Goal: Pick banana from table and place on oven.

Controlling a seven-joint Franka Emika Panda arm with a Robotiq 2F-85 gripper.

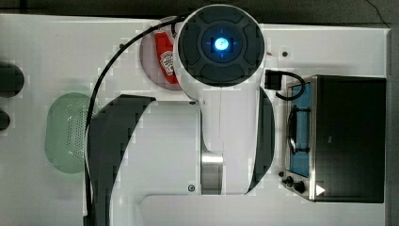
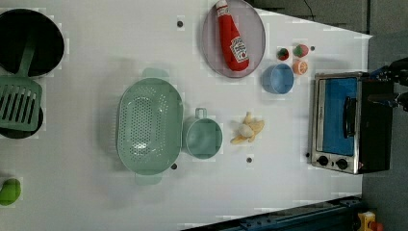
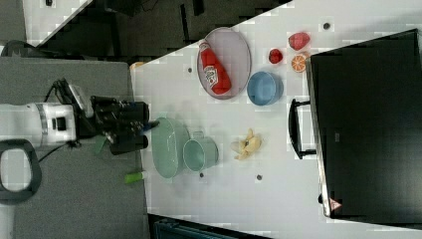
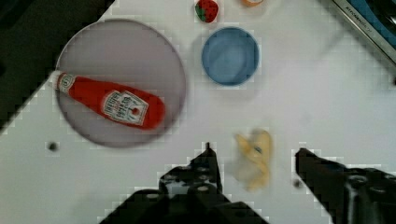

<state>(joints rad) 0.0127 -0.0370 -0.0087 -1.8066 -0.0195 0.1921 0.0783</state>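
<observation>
The banana (image 2: 248,129) is a small pale yellow piece, partly peeled, lying on the white table (image 2: 96,57) between a green cup and the oven (image 2: 351,122). The oven is boxy, with a black top (image 1: 350,136), a blue glass door and a black handle, and stands at the table's end. In the wrist view the banana (image 4: 257,163) lies below and between my two black fingers (image 4: 208,161). My gripper (image 4: 254,149) is open and holds nothing. In the right view the gripper (image 3: 145,130) hangs well above the table, off the right view's left.
A red ketchup bottle (image 2: 232,36) lies on a grey plate (image 2: 255,29). Near the oven are a blue bowl (image 2: 277,78), two strawberries (image 2: 283,54) and an orange slice (image 2: 300,67). A green colander (image 2: 149,126) and green cup (image 2: 203,138) sit mid-table, with a black pan (image 2: 29,41) and spatula beyond.
</observation>
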